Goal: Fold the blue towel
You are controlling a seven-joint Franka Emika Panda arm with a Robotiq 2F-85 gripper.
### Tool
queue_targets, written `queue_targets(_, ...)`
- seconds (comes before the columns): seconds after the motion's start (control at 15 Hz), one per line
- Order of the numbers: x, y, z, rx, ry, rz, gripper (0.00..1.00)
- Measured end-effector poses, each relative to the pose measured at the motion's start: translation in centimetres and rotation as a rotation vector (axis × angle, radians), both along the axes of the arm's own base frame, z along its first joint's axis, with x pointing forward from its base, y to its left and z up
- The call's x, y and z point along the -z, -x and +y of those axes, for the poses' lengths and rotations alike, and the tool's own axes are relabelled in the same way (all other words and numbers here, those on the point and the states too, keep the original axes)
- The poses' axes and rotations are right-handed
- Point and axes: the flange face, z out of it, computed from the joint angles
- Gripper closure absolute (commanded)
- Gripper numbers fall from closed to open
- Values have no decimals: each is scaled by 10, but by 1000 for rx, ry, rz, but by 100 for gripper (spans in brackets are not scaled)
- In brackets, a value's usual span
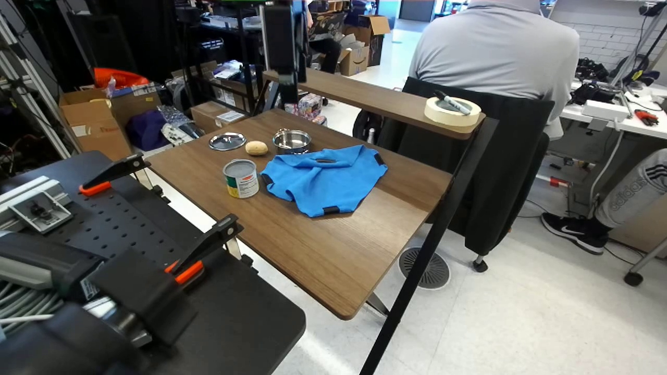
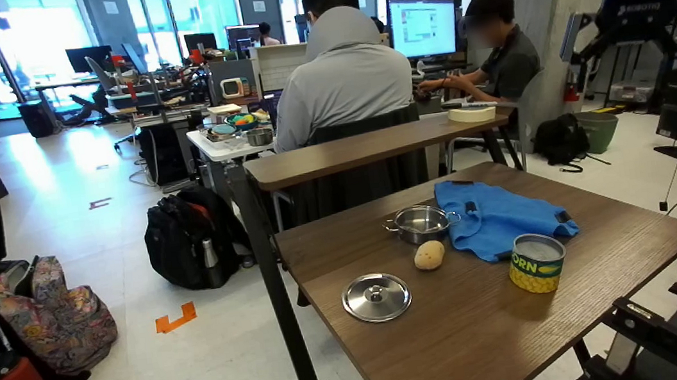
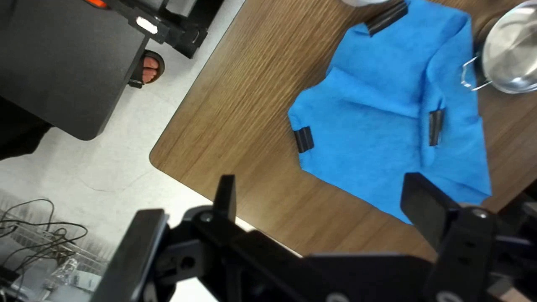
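Note:
The blue towel lies rumpled on the brown table, in both exterior views (image 1: 333,182) (image 2: 496,212) and in the wrist view (image 3: 369,130). It has black patches along its edges, and a strip on the pot side is folded over. My gripper (image 3: 320,184) is open, with nothing between its fingers. It is above the table, apart from the towel; in the wrist view one fingertip overlaps the towel's edge from above. In an exterior view the open gripper (image 2: 637,47) hangs high at the right. In an exterior view only a dark part of it (image 1: 288,62) shows at the top.
On the table (image 1: 307,260), a metal pot (image 2: 422,223) touches or nearly touches the towel. A potato (image 2: 429,255), a metal lid (image 2: 377,297) and a corn can (image 2: 537,264) stand close by. A raised shelf (image 1: 375,99) runs along the far side. Black clamps (image 1: 208,242) sit on the neighbouring bench.

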Motion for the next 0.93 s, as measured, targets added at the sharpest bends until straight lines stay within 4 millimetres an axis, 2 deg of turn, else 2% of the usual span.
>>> queue_targets(0.13, 30, -1, -14, 37, 17, 35, 0)
queue_targets(0.2, 34, 0, -15, 38, 17, 42, 0)
queue_targets(0.53, 24, -4, -8, 24, 20, 22, 0)
queue_targets(0.73, 26, -3, -7, 16, 27, 22, 0)
queue_targets(0.93, 40, -3, -8, -1, 45, 38, 0)
